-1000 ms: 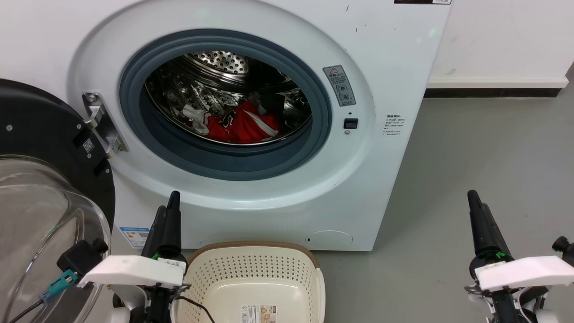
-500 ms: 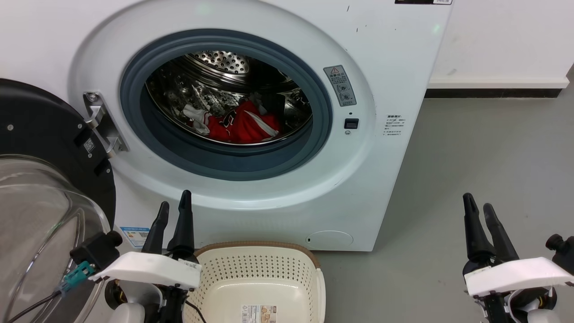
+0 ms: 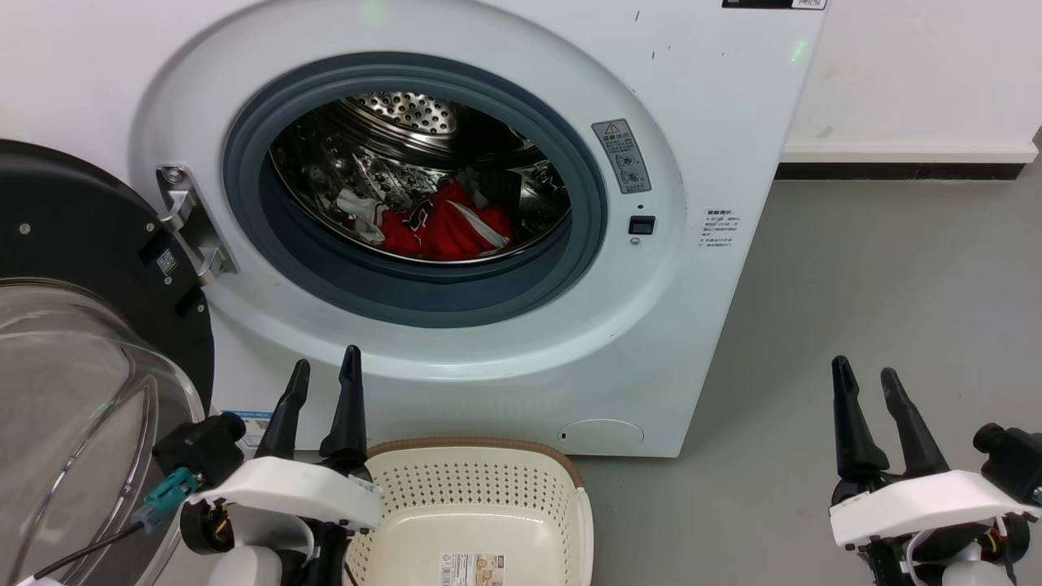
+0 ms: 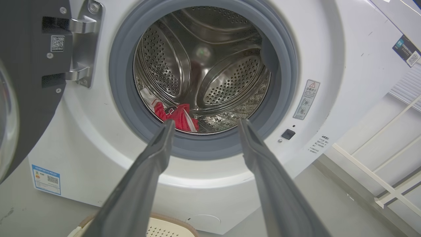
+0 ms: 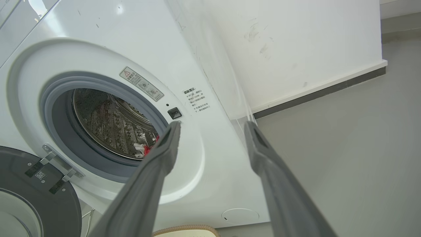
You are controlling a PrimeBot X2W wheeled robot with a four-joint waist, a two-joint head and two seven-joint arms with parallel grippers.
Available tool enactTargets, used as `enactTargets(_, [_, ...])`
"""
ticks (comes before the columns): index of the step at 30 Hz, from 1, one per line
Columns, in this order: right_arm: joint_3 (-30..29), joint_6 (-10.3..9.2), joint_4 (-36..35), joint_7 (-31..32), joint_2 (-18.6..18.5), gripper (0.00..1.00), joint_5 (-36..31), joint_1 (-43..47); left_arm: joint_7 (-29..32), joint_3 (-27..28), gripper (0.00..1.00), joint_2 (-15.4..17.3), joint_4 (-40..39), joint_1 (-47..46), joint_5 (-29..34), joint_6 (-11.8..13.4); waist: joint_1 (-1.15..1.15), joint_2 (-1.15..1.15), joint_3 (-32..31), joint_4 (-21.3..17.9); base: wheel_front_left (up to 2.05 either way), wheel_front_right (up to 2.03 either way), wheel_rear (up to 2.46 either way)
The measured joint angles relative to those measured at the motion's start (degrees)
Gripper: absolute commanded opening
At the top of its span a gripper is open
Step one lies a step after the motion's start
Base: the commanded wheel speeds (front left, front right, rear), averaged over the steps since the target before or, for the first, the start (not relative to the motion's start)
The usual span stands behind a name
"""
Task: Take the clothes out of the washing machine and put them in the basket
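Straight ahead of both pairs of jaws, the white washing machine (image 3: 716, 122), porthole (image 3: 423, 303) open. Left of the left jaws, its black-framed door (image 3: 73, 236) swung wide. Just right of the left jaws and well left of the right jaws, the cream basket (image 3: 480, 450) on the grey floor (image 3: 895, 285). Beyond the left jaws' tips, low in the drum (image 3: 407, 110), the red clothes (image 3: 444, 232). Left jaws spread, gripping nothing; right jaws spread likewise.

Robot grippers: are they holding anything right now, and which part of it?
Nothing is held. The left gripper and the right gripper are both open and empty, while the red jersey lies inside the washing machine.
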Motion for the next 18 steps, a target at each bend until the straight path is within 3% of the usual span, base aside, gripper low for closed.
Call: enactTargets(18, [0.0, 0.00, 1.5, -2.6, 0.0, 1.00, -12.0, 0.0, -2.5, -1.7, 1.00, 0.1, 0.6, -0.4, 11.2, 1.5, 0.00, 0.00, -0.1, 0.1, 0.00, 0.00, 0.00])
